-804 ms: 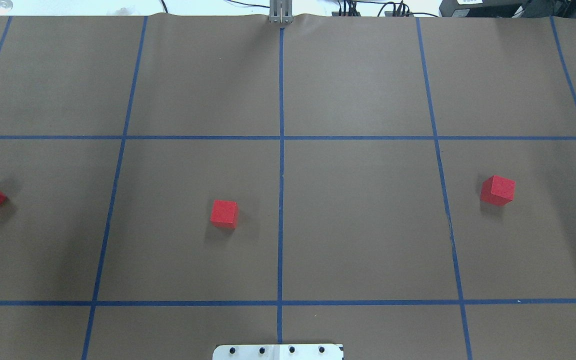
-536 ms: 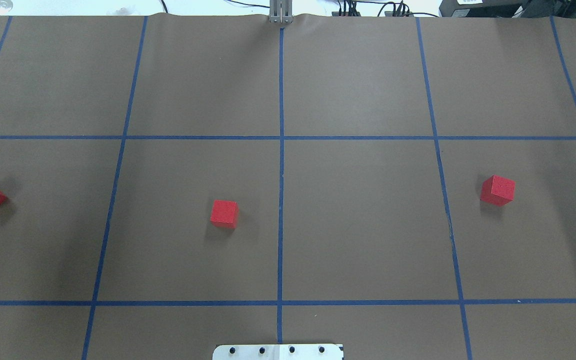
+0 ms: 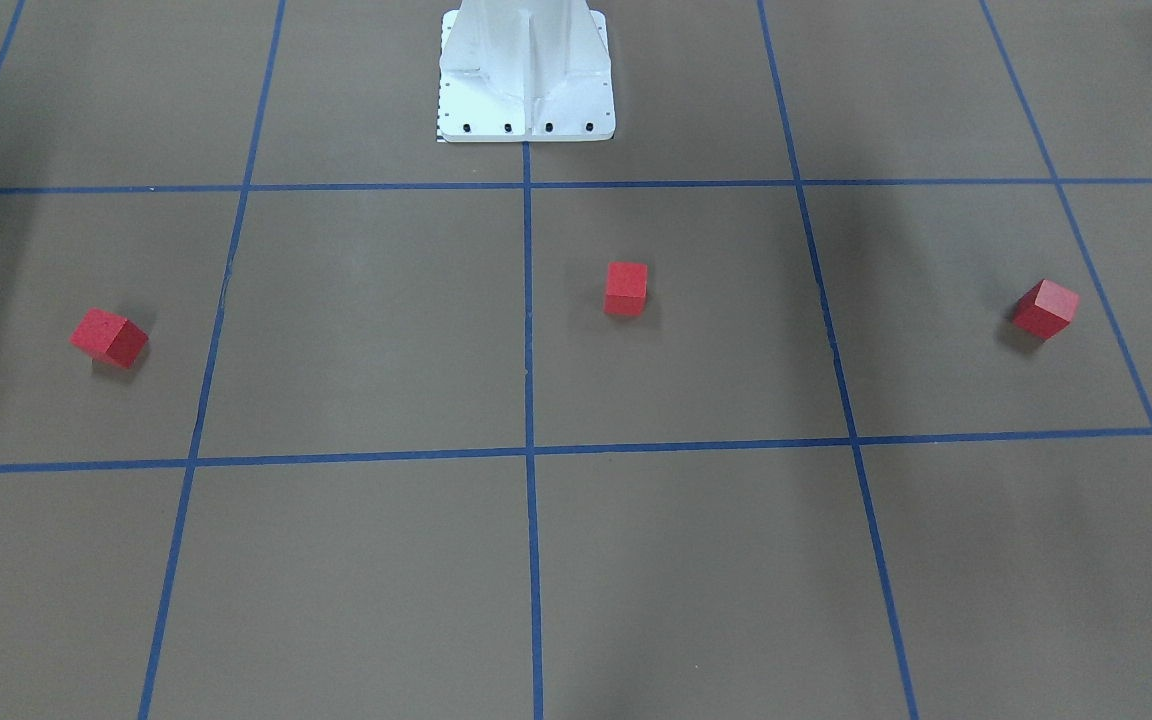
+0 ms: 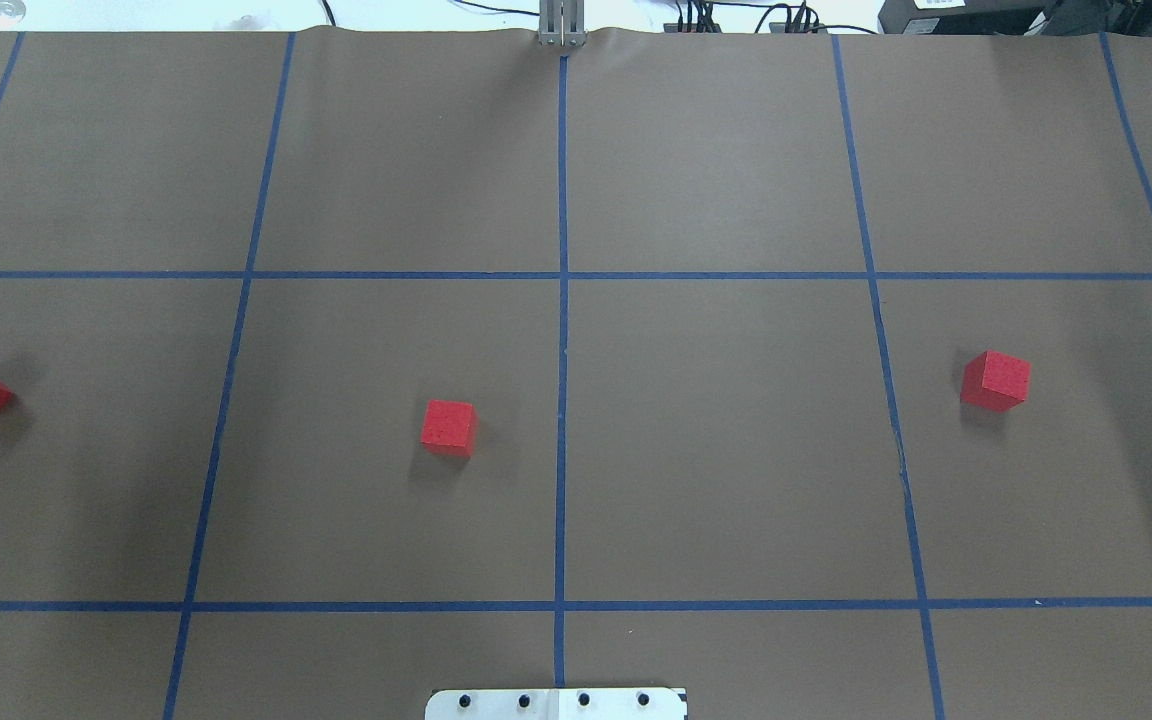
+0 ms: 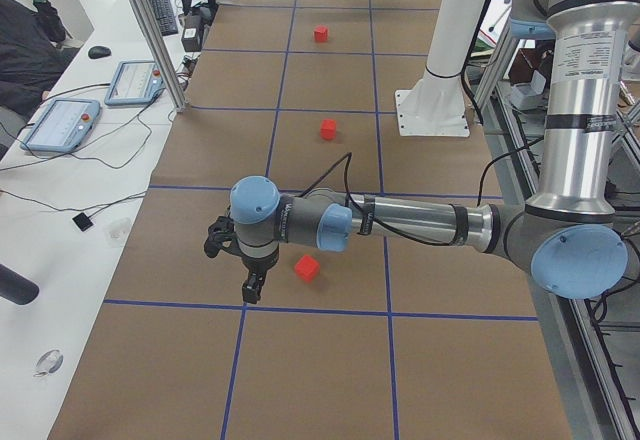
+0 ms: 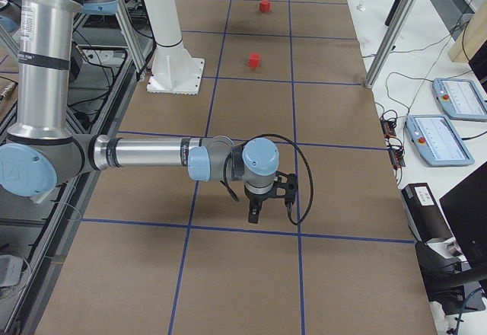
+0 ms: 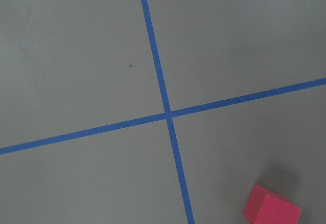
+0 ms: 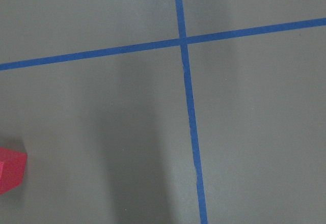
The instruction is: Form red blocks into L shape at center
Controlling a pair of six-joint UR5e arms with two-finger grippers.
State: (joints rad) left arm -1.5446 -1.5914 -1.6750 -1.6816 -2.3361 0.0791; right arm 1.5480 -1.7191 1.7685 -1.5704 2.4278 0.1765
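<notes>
Left gripper (image 5: 250, 288), fingers spread wide open, one red block (image 5: 307, 268) lying just beside it; right gripper (image 6: 253, 215), spread likewise wide open, second block (image 4: 996, 381) near it; third block (image 4: 449, 428) between both, well apart, beside the center (image 4: 591, 300).

No legible text, labels, numbers in any view.

Matte red blocks (image 4: 448, 428) rest on smooth matte brown paper (image 4: 736, 450).
</notes>
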